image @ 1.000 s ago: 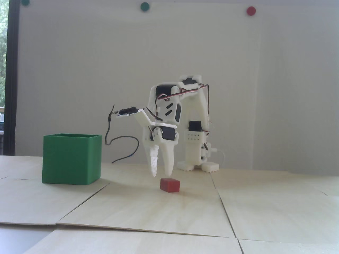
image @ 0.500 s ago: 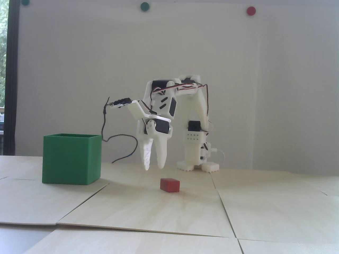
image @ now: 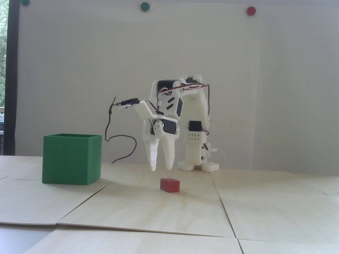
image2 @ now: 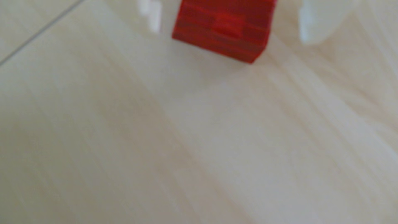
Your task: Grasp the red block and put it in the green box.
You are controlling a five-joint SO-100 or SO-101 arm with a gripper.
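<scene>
The red block [image: 170, 184] lies on the light wooden table, well to the right of the green box [image: 71, 158], which stands open-topped at the left. My white gripper [image: 161, 168] hangs with fingers pointing down, just above and slightly left of the block, not touching it. Its jaws stand open with a modest gap and nothing between them. In the wrist view the red block [image2: 221, 28] sits at the top edge, below the gripper [image2: 231, 21], with one white fingertip [image2: 154, 15] on its left and the other on its right.
The arm's white base [image: 198, 161] stands behind the block. A black cable [image: 124, 148] loops from the wrist camera down to the table between box and arm. Seams [image: 225, 209] divide the wooden panels. Coloured dots are stuck high on the wall.
The gripper rose a little and swung left toward the box, then swung back right; it now hangs slightly higher over the block than a second ago. Block and box have not moved.
</scene>
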